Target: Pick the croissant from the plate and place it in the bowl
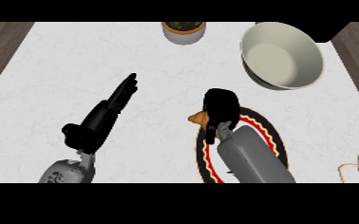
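The croissant (198,118) is a golden-brown piece that shows only at the left of my right hand (221,107). That hand is curled down over it, above the left part of the plate (275,135), a dark plate with a red and yellow rim. Most of the croissant is hidden under the fingers. The bowl (282,55), large and cream-white, stands at the back right, apart from the hand. My left hand (105,114) rests open over the counter at the left with straight fingers pointing away, and holds nothing.
A small pot with a green plant (184,30) stands at the back edge, left of the bowl. A dark object (335,31) sits at the far right corner. A thin pale looped thing (347,171) lies at the right edge.
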